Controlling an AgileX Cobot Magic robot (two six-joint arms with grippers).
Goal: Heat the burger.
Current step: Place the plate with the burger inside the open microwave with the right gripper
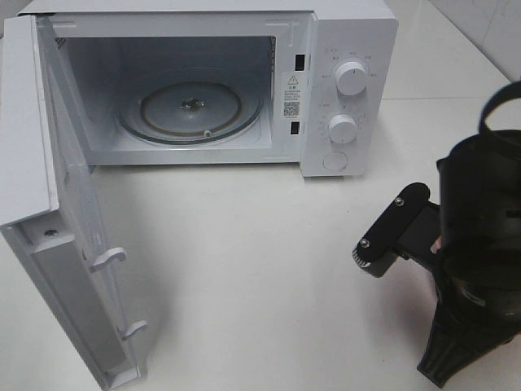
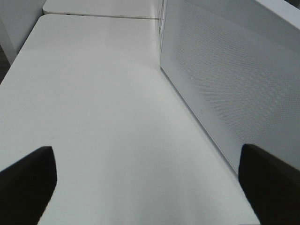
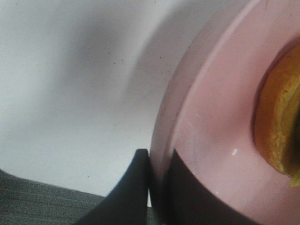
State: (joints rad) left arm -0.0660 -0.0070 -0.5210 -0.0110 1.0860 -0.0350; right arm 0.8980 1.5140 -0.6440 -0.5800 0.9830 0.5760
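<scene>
My left gripper (image 2: 145, 183) hangs spread wide, holding nothing, over the table (image 2: 103, 93) beside the microwave (image 1: 350, 32). The door (image 1: 65, 269) stands swung out left; bare tabletop lies before the cavity (image 1: 171, 65). My right gripper (image 3: 157, 154) pinches the pink plate (image 3: 211, 140) by its rim, with the burger (image 3: 276, 122) on it, near the table edge.

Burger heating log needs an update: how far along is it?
Done: the microwave door stands open, and the turntable is bare. In hand: the right claw grips the pink plate by its rim, with the burger on it. To do: plate onto the turntable, door shut, dial set.
</scene>
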